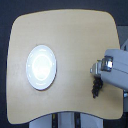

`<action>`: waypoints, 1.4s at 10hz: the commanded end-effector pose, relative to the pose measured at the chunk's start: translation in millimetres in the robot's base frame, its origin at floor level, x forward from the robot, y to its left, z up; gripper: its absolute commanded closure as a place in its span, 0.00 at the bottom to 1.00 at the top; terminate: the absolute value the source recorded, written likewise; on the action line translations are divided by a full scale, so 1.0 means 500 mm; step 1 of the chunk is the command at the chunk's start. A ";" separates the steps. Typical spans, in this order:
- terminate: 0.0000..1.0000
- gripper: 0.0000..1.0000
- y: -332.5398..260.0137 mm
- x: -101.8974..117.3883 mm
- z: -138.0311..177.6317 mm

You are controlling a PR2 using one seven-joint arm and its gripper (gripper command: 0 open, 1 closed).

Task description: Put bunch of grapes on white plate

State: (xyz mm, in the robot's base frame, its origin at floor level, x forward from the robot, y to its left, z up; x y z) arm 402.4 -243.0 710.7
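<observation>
And here's the worktop [75, 40], a pale wooden board with rounded corners, seen from straight above, filling nearly the whole picture. Its grain looks smooth and even, light tan all over, and it spreads out from the gripper toward the exterior view's left and up to the top edge. Beyond its edges, a dark surround [6, 10] shows at the top corners, well away from the gripper. Below the near edge, down and to the left of the gripper, sits a pale grey base [65, 120] with dark upright lines, too blurred to name more closely.
</observation>
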 end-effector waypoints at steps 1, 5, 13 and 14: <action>0.00 1.00 0.020 -0.007 -0.009; 0.00 1.00 0.024 0.003 -0.011; 0.00 1.00 0.028 0.011 0.012; 0.00 1.00 0.029 0.014 0.021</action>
State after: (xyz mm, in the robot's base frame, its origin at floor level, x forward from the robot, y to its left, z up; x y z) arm 413.6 -233.4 716.2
